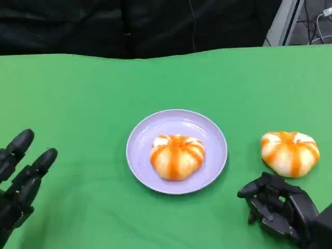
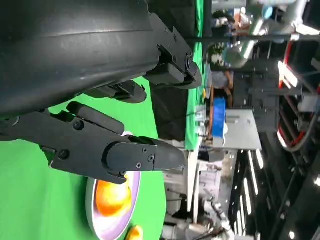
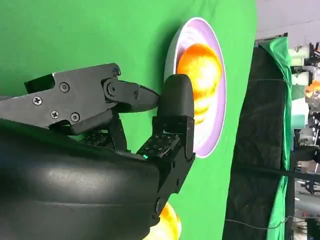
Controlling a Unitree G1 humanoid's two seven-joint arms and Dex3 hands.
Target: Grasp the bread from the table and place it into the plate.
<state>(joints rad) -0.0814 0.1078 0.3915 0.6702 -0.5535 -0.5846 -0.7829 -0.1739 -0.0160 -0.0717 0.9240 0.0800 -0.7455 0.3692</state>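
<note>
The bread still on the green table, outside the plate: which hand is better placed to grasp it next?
The right hand. It sits just in front of the loose bread, empty. The left hand is far across the plate.

Left robot hand (image 1: pixel 18 181), right robot hand (image 1: pixel 282 207): matte black, segmented fingers, visible screws, rounded glossy shells.

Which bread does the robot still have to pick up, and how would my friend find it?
Start at the purple plate in the middle of the green table. Look toward the right robot hand; just above it lies a round white bread with orange stripes. Its twin sits in the plate, but this one rests on bare cloth.
</note>
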